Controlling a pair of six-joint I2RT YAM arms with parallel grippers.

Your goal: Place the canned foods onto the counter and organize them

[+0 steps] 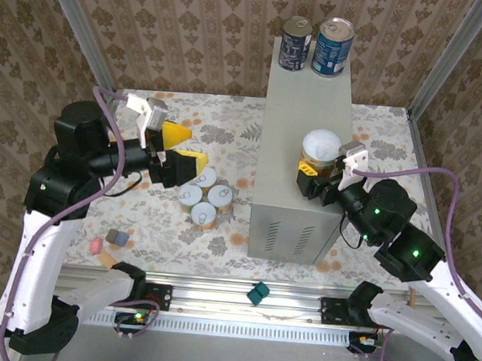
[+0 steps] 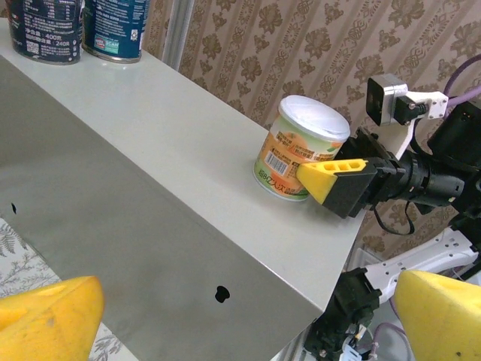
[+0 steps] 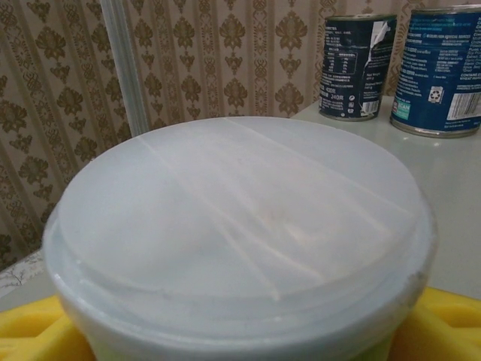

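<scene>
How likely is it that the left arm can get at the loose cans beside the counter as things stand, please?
Probably yes: the left gripper, jaws open, hovers well above the loose cans, with nothing between them; the counter stands off to one side.

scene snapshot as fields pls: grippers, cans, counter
left gripper: open, empty, well above the floor cans
right gripper: jaws around white-lid can
white-lid can: upright, appears to rest on counter top, by its right edge
blue cans: two, upright, side by side at counter's far end
floor cans: short, white lids, clustered on floral table left of counter
</scene>
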